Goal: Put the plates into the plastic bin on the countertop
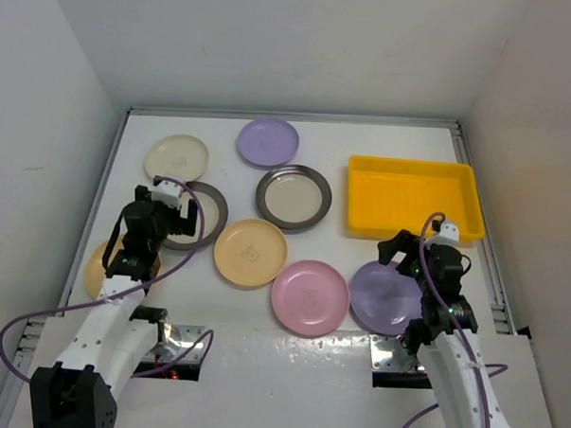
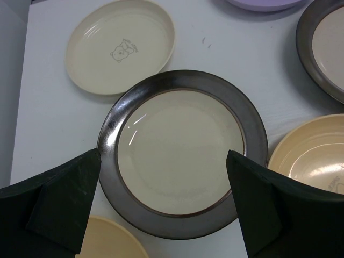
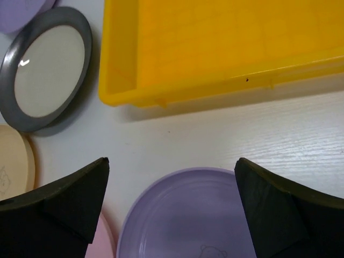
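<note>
Starting furthest left of the bin (image 1: pixel 414 196), a pale orange plate (image 1: pixel 95 267) lies half hidden under the left arm (image 1: pixel 110 330), with only its edge showing. Beyond it, towards the far side of the countertop (image 1: pixel 383 142), the cream plate (image 1: pixel 176 157) lies flat, shallow, with a small bear print in its well.

Next, the left gripper (image 2: pixel 164 161) hangs over a dark-rimmed plate (image 2: pixel 181 152). Its jaws are spread wide, one finger over the plate, gripping nothing. That plate has a glossy dark grey rim and a beige centre.

A step closer to the bin, a second pale orange plate (image 1: pixel 251 252) sits just beside that dark rim, with a sliver of white between them. Further back, a lilac plate (image 1: pixel 268 141) lies near the far edge.

A second dark-rimmed plate (image 1: pixel 294 198) lies just off the bin's left wall without touching it. Nearer the arm bases, the pink plate (image 1: pixel 309 297) sits left of the bin's near corner. Its rim is right up against a second lilac plate (image 3: pixel 188 215), though whether they touch I cannot tell.

The right gripper (image 3: pixel 172 166) hovers over that second lilac plate, jaws wide apart and holding nothing. The plate lies just in front of the bin's near wall.

The bin itself is bright yellow, rectangular and low-walled, and sits flat on the right side of the countertop. Every plate lies outside it.
</note>
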Robot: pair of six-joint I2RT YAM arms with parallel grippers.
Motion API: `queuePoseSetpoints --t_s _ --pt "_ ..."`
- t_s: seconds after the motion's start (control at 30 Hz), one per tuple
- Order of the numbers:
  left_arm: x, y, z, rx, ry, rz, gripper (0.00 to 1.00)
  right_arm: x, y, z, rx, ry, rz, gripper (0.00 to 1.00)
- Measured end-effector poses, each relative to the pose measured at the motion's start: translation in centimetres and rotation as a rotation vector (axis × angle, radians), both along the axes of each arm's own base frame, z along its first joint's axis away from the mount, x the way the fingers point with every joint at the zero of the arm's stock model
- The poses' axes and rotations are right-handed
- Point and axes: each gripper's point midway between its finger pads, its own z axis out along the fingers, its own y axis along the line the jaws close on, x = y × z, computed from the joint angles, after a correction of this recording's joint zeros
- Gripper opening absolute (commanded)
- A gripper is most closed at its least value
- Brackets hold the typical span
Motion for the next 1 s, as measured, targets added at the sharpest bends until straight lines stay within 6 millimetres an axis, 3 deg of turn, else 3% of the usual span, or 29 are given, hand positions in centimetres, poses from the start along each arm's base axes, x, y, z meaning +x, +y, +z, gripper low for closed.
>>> queuePoseSetpoints --t_s 0.13,0.23,0.3,0.33,0.37,0.47,0.5,0.57,0.67,0.77,1.0 --pt "0.0 -1.0 -0.5 0.074 0.036 -0.107 1.00 0.2 0.5 0.3 -0.045 0.036 0.071 0.70" --pt "0.3 -2.1 -0.9 0.172 0.101 -0.249 1.00 1.8 1.0 3.0 -0.066 0.074 0.118 0.63" --pt "1.3 -2.4 -0.6 0.175 0.161 -0.282 1.00 4.6 2.1 6.1 -0.080 0.107 0.150 0.71" --pt "2.4 -2.4 -0.3 0.166 0.192 -0.280 0.94 5.3 2.4 7.0 -0.076 0.111 0.147 0.78" --pt "3.5 -2.4 0.3 0.146 0.212 -0.272 0.89 8.7 4.7 9.8 -0.071 0.107 0.187 0.78" --pt "7.4 -1.8 1.8 0.068 0.278 -0.221 0.79 14.0 9.9 12.9 0.020 0.056 0.252 0.73" --pt "8.1 -1.4 2.2 0.042 0.285 -0.197 0.79 14.8 11.6 12.8 0.078 0.052 0.264 0.70" --pt "8.4 -0.4 2.5 -0.008 0.305 -0.139 0.78 15.5 14.0 10.6 0.195 0.114 0.247 0.62" --pt "7.2 0.6 2.1 -0.061 0.346 -0.064 0.79 15.9 16.4 5.0 0.301 0.282 0.178 0.58" --pt "5.7 1.2 1.5 -0.080 0.375 -0.014 0.82 14.9 17.5 0.4 0.303 0.416 0.104 0.58" --pt "2.9 1.6 -1.0 -0.087 0.451 0.028 0.86 11.5 19.2 -2.9 0.286 0.488 0.009 0.58"
